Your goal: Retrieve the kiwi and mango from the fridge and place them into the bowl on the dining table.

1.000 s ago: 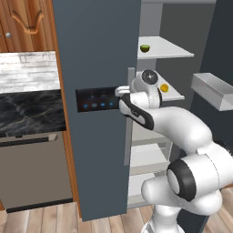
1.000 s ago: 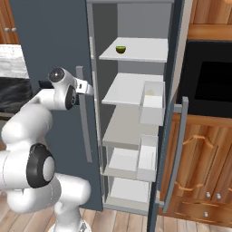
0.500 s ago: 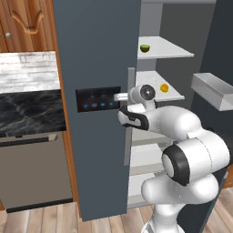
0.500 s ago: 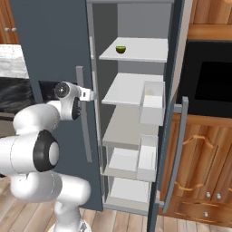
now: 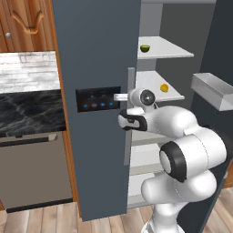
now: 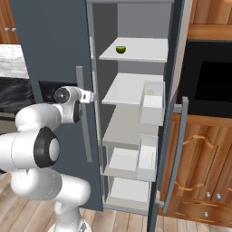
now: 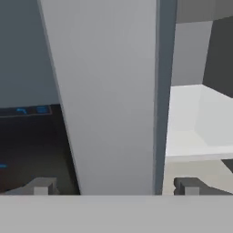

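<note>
The fridge [image 5: 95,54] [image 6: 50,41] has its left door shut and its right door swung open. On the top shelf lies the kiwi [image 5: 144,48] [image 6: 120,49]. One shelf lower rests the mango [image 5: 164,88]. My gripper [image 5: 120,97] [image 6: 91,96] [image 7: 113,186] is open, level with the blue-lit panel. Its fingers straddle the shut door's long pale handle [image 5: 130,82] [image 6: 84,118] [image 7: 109,91] and hold nothing. The bowl and the dining table are out of view.
The open right door carries white bins [image 5: 211,88] [image 6: 152,102] and stands close on my right. A black marble wall counter [image 5: 27,111] lies left of the fridge. Wooden cabinets with a dark built-in panel [image 6: 210,77] are on the right.
My hand has dropped a little and drawn in against the shut door's handle. The jaws have stayed open. The fruits have not moved.
</note>
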Controlling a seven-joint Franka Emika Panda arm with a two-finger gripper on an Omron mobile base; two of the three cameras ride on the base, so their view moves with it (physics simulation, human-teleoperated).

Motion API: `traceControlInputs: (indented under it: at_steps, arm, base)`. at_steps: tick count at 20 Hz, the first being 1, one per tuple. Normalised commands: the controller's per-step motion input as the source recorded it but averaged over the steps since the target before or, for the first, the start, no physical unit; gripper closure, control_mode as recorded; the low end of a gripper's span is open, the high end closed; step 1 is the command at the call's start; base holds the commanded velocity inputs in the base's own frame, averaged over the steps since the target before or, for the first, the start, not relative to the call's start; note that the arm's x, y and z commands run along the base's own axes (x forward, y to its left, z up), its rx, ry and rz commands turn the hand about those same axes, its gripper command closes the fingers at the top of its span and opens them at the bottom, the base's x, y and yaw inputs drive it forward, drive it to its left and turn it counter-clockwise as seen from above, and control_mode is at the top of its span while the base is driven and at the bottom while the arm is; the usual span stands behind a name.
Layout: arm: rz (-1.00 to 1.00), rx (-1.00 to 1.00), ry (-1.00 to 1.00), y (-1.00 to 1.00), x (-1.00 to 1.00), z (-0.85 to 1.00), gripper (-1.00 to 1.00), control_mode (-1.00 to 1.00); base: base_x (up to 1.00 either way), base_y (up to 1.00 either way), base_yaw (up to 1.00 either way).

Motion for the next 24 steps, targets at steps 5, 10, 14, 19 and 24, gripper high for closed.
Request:
traceControlInputs:
  at_steps: [5, 10, 14, 19, 24]
  arm:
    - [0.00, 0.00, 0.09, 0.00, 0.37, 0.00, 1.00, -1.00]
    - [0.00, 0.02, 0.08, 0.03, -0.35, 0.00, 1.00, -1.00]
    - [0.00, 0.08, 0.00, 0.14, -1.00, 0.00, 1.00, -1.00]
    - [0.00, 0.04, 0.00, 0.31, -1.00, 0.00, 1.00, -1.00]
    - [0.00, 0.01, 0.02, 0.49, -1.00, 0.00, 1.00, -1.00]
  base:
    - [0.00, 0.00, 0.00]
    - [0.00, 0.00, 0.00]
    - [0.00, 0.00, 0.00]
    - [0.00, 0.00, 0.00]
    - [0.00, 0.00, 0.00]
